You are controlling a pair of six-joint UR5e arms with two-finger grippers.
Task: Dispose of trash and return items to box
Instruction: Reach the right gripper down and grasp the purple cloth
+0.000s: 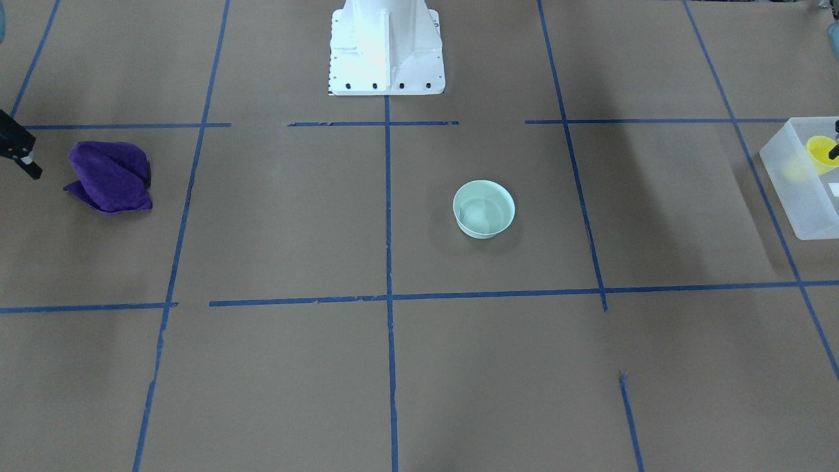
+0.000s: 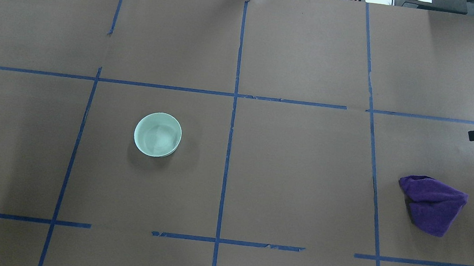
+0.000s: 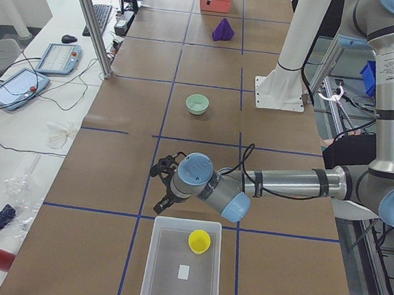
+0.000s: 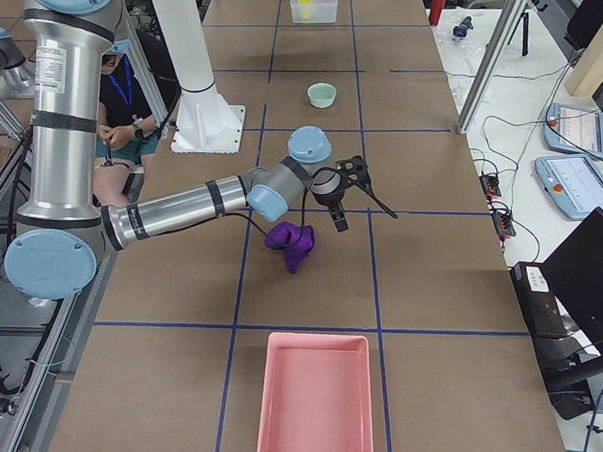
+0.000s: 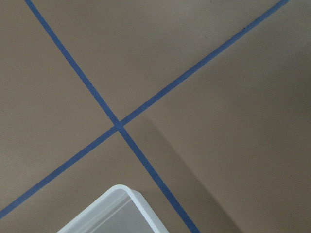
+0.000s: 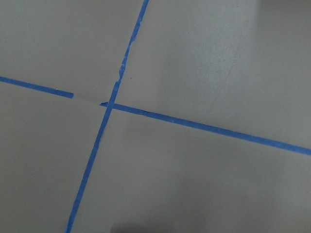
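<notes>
The pale mint-green bowl [image 2: 158, 134] stands upright and empty on the brown table, left of centre; it also shows in the front view [image 1: 484, 208]. The yellow cup [image 3: 199, 241] lies inside the frosted-white box [image 3: 179, 267], which stands at the table's left end [image 1: 796, 187]. My left gripper [image 3: 160, 189] hovers just beyond the box's end nearest the bowl, holding nothing; it is wide open. My right gripper [image 4: 367, 221] hangs above the table beside the purple cloth [image 4: 290, 244], fingers spread and empty.
A pink tray [image 4: 314, 401] lies at the table's right end. The white robot base [image 1: 387, 49] stands at the middle of the near edge. Blue tape lines grid the table. The left wrist view shows one box corner [image 5: 119, 206].
</notes>
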